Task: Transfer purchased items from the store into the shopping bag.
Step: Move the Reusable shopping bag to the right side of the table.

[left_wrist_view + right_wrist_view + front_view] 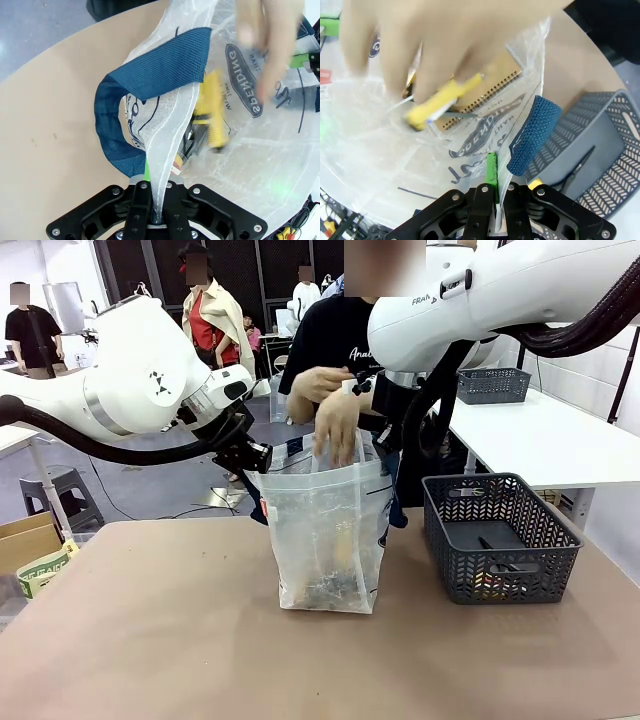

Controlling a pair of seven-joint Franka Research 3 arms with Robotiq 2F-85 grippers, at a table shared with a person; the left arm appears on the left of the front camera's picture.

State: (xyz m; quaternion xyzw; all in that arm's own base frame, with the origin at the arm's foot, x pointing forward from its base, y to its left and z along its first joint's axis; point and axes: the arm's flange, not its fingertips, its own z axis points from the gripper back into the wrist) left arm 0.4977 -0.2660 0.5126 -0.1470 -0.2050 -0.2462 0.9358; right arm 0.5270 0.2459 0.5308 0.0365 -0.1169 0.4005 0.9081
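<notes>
The translucent shopping bag (325, 530) stands upright in the middle of the table, mouth held apart. My left gripper (258, 458) is shut on its left rim; in the left wrist view the gripper (156, 186) pinches the plastic beside a navy handle (150, 75). My right gripper (385, 432) is shut on the right rim, pinching film (494, 184) next to the other handle (532, 135). A person's hand (338, 425) reaches into the bag with a yellow item (442, 100), seen blurred (212, 107) inside. A spiral notebook (490, 85) lies in the bag.
A dark grey lattice basket (497, 535) stands right of the bag, with a few small items at its bottom. A second grey basket (493, 385) sits on the white table at the far right. A cardboard box (30, 550) is at the left edge.
</notes>
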